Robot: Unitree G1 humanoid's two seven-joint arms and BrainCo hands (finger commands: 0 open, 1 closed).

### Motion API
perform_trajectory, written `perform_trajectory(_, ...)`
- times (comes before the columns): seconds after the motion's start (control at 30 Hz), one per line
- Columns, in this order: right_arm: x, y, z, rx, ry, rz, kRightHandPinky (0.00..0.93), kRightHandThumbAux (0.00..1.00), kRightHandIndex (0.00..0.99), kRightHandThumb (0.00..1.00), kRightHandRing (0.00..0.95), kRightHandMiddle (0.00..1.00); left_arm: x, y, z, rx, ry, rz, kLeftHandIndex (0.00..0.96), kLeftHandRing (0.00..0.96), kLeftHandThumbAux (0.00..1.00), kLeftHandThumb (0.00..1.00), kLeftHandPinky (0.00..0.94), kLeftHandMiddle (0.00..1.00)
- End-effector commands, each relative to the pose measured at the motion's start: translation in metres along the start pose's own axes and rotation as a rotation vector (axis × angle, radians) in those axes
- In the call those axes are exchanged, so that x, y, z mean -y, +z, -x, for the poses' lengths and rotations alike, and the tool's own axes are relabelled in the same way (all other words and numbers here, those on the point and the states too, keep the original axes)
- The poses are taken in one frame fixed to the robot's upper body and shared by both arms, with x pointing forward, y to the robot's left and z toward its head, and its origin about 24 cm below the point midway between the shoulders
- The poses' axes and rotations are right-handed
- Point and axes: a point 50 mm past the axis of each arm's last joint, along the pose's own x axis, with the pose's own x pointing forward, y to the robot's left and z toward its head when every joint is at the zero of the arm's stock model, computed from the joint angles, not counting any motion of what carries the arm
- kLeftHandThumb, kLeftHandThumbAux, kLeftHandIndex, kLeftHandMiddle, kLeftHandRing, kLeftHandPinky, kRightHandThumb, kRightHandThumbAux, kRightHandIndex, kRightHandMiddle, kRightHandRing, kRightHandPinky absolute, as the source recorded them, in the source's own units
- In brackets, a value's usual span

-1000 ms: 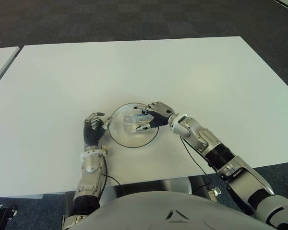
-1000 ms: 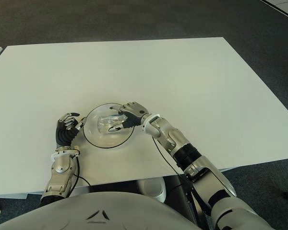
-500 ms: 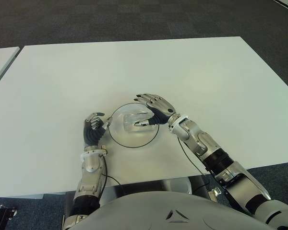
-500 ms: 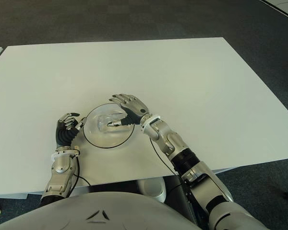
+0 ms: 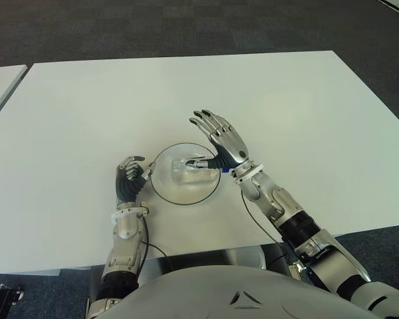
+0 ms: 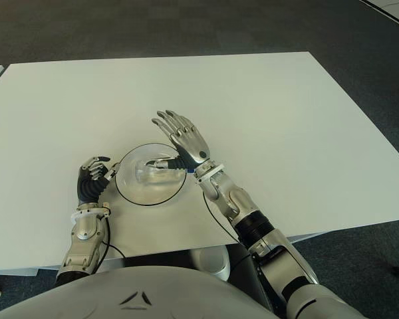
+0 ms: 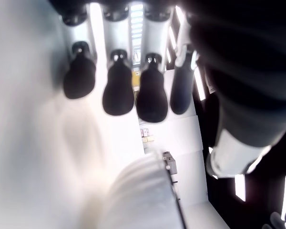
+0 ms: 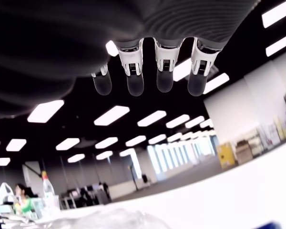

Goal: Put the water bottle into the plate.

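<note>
A clear water bottle (image 5: 188, 170) with a blue cap lies on its side inside the round glass plate (image 5: 179, 203), which has a dark rim. My right hand (image 5: 221, 139) is lifted above the plate's right side, palm down. Its fingers (image 8: 164, 72) are spread straight and hold nothing. It is off the bottle, though the thumb still shows close over it. My left hand (image 5: 130, 178) shows just left of the plate's rim, its fingers (image 7: 118, 91) curled with nothing in them.
The plate stands on a wide white table (image 5: 286, 100), fairly near its front edge. A second white table (image 5: 0, 80) shows at the far left. Dark carpet lies beyond the far edge.
My right hand let go of the bottle, opened its fingers and rose off the plate. The bottle stays lying in the plate. The left hand has not moved.
</note>
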Motion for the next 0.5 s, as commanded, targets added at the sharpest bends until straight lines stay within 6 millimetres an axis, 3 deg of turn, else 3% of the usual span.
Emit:
perform_trajectory(0.03,-0.001,-0.004,0.005,0.022,-0.086,0.015,0.000,0.281,0.000,0.153,0.000,0.000,-0.001,-0.016,0.010,-0.104,-0.003,-0.020,0.436,0.751,0.714,0.709,0.730,0.753)
perform_trajectory(0.2,-0.001,-0.010,0.008,0.037,-0.170,0.001,0.000,0.310,0.000,0.052,0.000,0.000,-0.001,-0.017,0.010,-0.111,-0.002,-0.022,0.437,0.760,0.714,0.709,0.746,0.760)
perform_trajectory(0.5,0.004,-0.019,0.009,0.024,-0.356,-0.019,0.000,0.325,0.000,0.002,0.000,0.000,-0.003,-0.022,0.010,-0.125,0.003,-0.017,0.437,0.756,0.714,0.708,0.737,0.759)
